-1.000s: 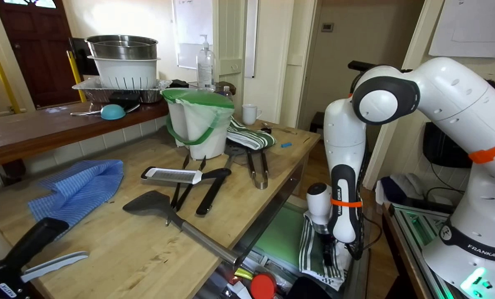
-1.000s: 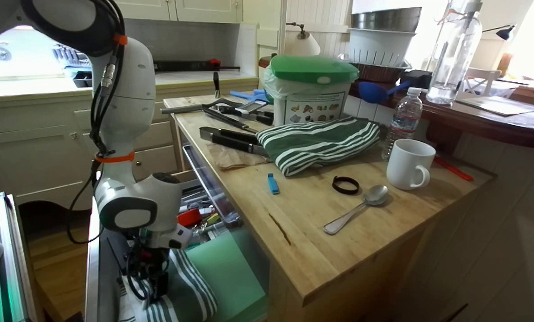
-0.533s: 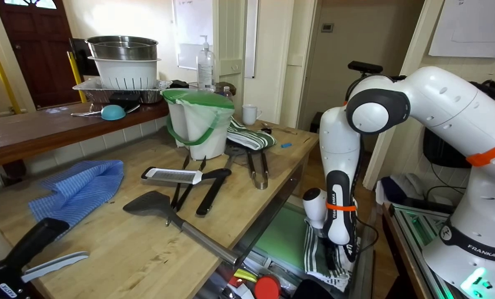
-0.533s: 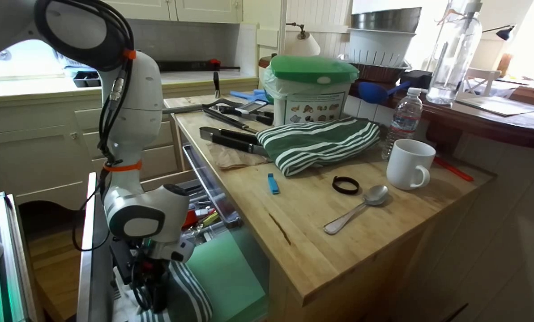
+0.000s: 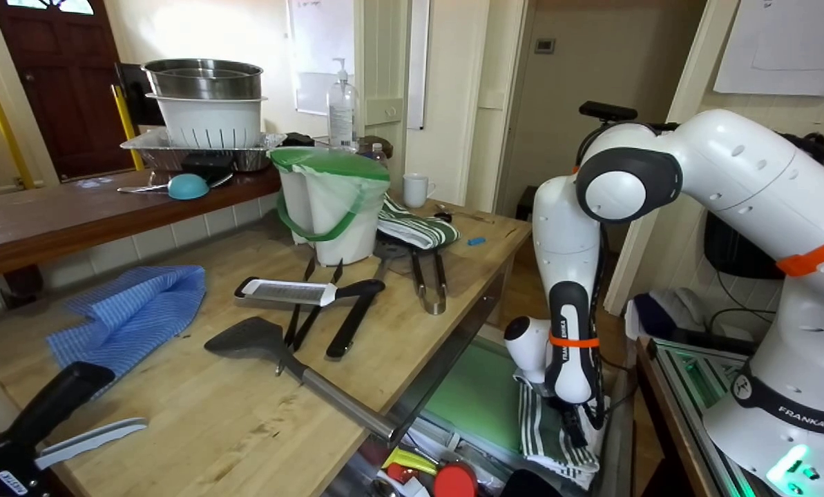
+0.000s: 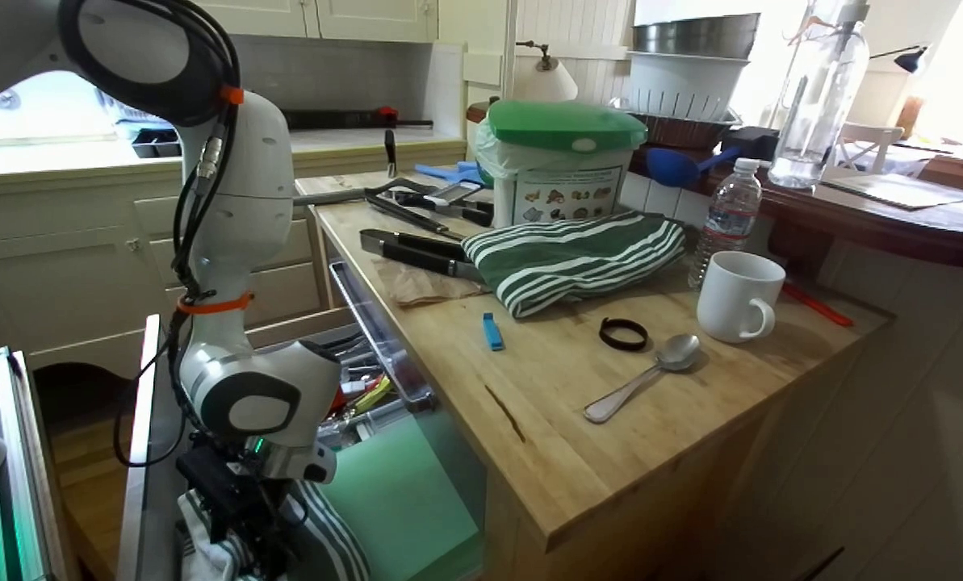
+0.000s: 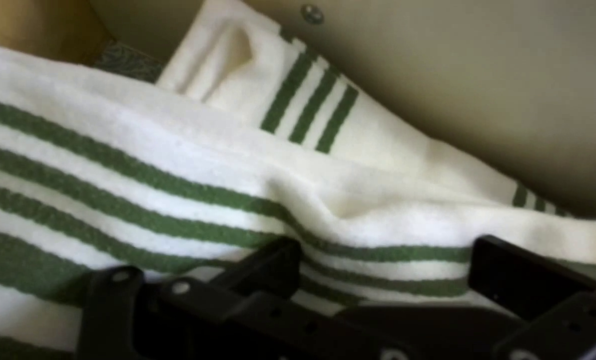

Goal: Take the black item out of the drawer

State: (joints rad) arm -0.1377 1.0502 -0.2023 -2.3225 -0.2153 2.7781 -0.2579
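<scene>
Holds the gripper low in the pulled-out drawer, over a green-and-white striped cloth. Has the fingers spread well apart, with cloth showing in the gap; hard to say whether touching it. In an exterior view, shows the black item inside the same drawer, apart from the gripper, just beside a round red thing and partly out of view. Farther on, shows a wooden counter with a spatula, then a grater, then a green-lidded bucket and a white mug. At the back, shows a dark red door.
</scene>
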